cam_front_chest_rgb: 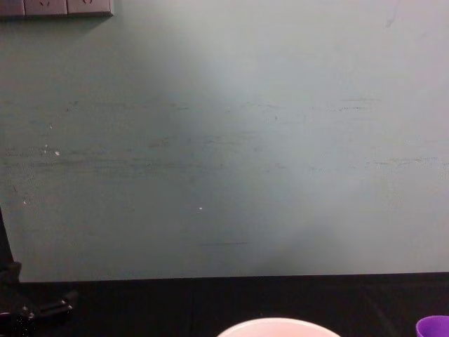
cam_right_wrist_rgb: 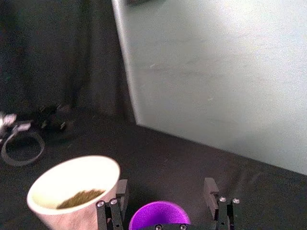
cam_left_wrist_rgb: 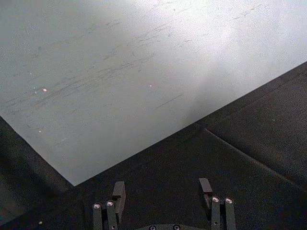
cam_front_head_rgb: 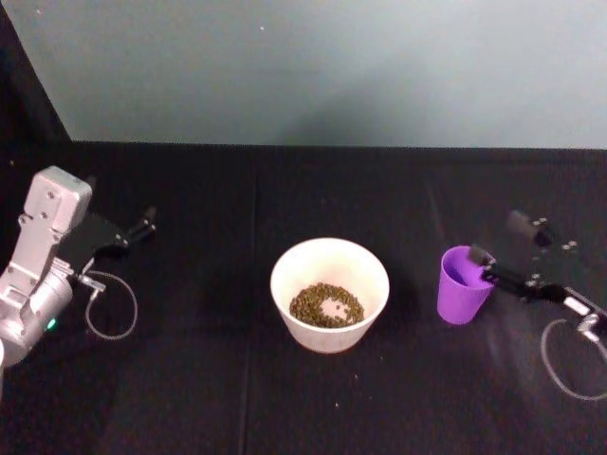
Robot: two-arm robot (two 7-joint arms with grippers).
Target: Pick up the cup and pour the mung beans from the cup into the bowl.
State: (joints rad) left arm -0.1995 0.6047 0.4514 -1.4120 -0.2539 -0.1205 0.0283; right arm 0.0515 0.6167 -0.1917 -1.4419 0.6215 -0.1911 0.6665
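At 3 o'clock from the bowl (cam_front_head_rgb: 329,293), the purple cup (cam_front_head_rgb: 463,285) stands upright on the black surface (cam_front_head_rgb: 190,379), near the bowl but not touching it. Right end effector (cam_front_head_rgb: 507,254) sits at the cup's far side; in the right wrist view its fingers (cam_right_wrist_rgb: 209,189) are spread to either side of the cup's rim, not pressing it. Mung beans (cam_front_head_rgb: 326,304) lie in the bowl's bottom, a shallow patch with pale floor showing through. Cup interior reads plain purple; no beans made out in it.

Judged step: the pour looks done, the cup set back down, release or retreat in hand. To do it well: keep the fingers spread, back off level toward 3 o'clock, and avoid clipping the rim, since a light tapered cup would tip easily. A few stray grains lie on the surface at 6 o'clock from the bowl.

Left end effector (cam_front_head_rgb: 142,226) is parked at 9 o'clock, well apart, fingers (cam_left_wrist_rgb: 118,191) spread over bare surface.

Materials: cup is smooth plastic, tapered, no handle. Bowl is pale, pinkish-white, smooth round rim, wider than the cup, walls tapering down. Beans are tiny, round, olive-brown. Surface is matte black cloth with seams. Backdrop is a scuffed grey-green panel (cam_front_chest_rgb: 224,140).
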